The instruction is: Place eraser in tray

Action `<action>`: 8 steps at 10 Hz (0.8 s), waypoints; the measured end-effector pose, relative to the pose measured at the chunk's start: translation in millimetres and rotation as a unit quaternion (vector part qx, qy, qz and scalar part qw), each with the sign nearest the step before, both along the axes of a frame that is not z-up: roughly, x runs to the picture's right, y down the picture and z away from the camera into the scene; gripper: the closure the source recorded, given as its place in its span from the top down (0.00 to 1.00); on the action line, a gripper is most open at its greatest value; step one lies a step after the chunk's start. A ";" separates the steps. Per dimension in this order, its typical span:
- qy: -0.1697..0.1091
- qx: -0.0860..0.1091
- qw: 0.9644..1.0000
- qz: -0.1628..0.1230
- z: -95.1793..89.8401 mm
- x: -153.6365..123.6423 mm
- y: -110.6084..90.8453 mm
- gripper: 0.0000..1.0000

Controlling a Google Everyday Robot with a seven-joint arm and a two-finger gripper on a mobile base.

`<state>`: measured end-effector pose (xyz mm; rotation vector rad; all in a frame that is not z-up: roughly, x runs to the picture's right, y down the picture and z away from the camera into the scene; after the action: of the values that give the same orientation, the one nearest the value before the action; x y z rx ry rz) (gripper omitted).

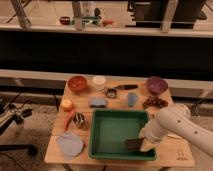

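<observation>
Holding: the eraser (pixel 133 144) is gripped by the gripper (pixel 140 144), fingers closed on it.
Eraser position: held low over the near right corner of the tray (pixel 107 135), inside its walls.
Arm: extended in from the right edge.
Table (pixel 172 150): tray carried at the front centre.

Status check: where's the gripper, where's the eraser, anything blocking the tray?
Gripper low inside tray's near-right corner. Eraser at its tip, over tray floor. Nothing else in tray.
</observation>
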<state>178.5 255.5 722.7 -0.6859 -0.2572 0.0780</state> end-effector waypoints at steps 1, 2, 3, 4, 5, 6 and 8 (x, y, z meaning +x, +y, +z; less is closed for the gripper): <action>-0.016 -0.002 1.000 -0.010 8.3 -22.0 -1.0 0.00; -0.024 -0.004 1.000 -0.016 16.2 -33.8 1.2 0.00; -0.030 -0.007 0.999 -0.024 30.2 -43.9 6.8 0.00; -0.029 -0.013 0.999 -0.034 64.1 -48.3 16.7 0.00; -0.026 -0.013 0.999 -0.034 75.8 -48.6 15.1 0.00; -0.025 -0.011 0.999 -0.035 78.5 -48.0 14.8 0.02; -0.025 -0.010 0.999 -0.035 79.1 -47.9 14.6 0.18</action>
<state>130.6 270.1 801.8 -0.7173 -0.2799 -0.0040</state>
